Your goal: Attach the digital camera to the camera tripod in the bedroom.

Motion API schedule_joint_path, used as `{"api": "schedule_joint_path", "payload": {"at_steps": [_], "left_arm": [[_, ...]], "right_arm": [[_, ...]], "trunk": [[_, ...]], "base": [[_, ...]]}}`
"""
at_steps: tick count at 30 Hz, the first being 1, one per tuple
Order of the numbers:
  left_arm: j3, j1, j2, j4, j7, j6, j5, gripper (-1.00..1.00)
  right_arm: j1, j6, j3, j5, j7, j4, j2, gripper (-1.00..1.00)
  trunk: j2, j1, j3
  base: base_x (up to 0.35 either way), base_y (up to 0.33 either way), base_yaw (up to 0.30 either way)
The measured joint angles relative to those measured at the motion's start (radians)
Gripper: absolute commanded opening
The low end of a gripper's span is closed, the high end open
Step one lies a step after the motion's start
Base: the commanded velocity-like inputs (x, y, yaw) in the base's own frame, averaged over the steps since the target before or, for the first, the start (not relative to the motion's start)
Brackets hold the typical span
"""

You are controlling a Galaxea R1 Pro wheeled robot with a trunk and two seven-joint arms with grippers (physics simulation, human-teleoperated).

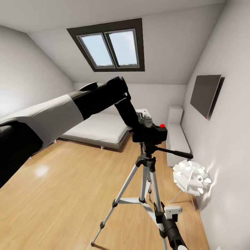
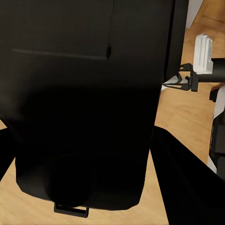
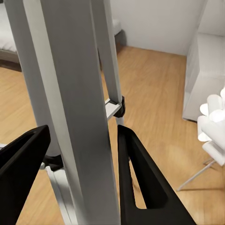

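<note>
The digital camera [image 1: 154, 133], black with a red button on top, sits right on the black pan head [image 1: 150, 150] of the camera tripod [image 1: 144, 180], whose long handle points right. My left gripper [image 1: 147, 125] is shut on the camera from above. In the left wrist view the camera's dark body [image 2: 89, 93] lies between the black fingers [image 2: 185, 180]. Low on a silver leg, my right gripper [image 1: 159, 213] is closed around the tripod; the leg [image 3: 79, 117] stands between its fingers [image 3: 140, 183] in the right wrist view.
A grey low bed [image 1: 100, 128] lies behind the tripod. White shelves [image 1: 175, 139] stand along the right wall under a dark wall panel [image 1: 205, 93]. A white spiky floor lamp [image 1: 191, 177] stands close to the tripod's right. Light wood floor [image 1: 69, 187] spreads to the left.
</note>
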Motion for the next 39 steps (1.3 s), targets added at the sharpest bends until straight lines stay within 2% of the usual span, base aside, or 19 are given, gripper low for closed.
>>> {"api": "schedule_joint_path", "payload": {"at_steps": [24,25,26,27,29,39], "left_arm": [[0.0,0.0,0.001,0.0,0.002,0.0,0.0,-1.0],[0.0,0.0,0.001,0.0,0.002,0.0,-0.001,1.0],[0.0,0.0,0.002,0.0,0.0,-0.002,-0.001,1.0],[0.0,0.0,0.002,0.0,0.0,-0.002,-0.003,1.0],[-0.002,0.0,0.002,0.002,0.001,-0.002,-0.005,1.0],[-0.001,0.0,-0.001,0.019,0.001,-0.003,-0.005,1.0]], "right_arm": [[0.0,0.0,-0.003,0.0,0.001,0.0,0.0,-1.0],[0.0,-0.001,0.001,0.004,-0.001,-0.001,0.0,-1.0],[0.0,0.0,-0.003,0.005,0.001,-0.002,0.001,-1.0],[0.0,0.0,-0.006,-0.018,0.0,0.0,0.0,-1.0],[0.0,-0.001,-0.006,-0.005,0.0,-0.001,0.001,-1.0],[0.0,-0.001,-0.004,-0.005,0.0,-0.001,0.001,-1.0]], "trunk": [[0.0,0.0,0.0],[0.0,0.0,0.0],[0.0,0.0,0.0],[0.0,0.0,0.0],[0.0,0.0,0.0],[0.0,0.0,0.0]], "base": [[0.0,0.0,0.0],[0.0,0.0,0.0],[0.0,0.0,0.0],[0.0,0.0,0.0],[0.0,0.0,0.0],[0.0,0.0,0.0]]}}
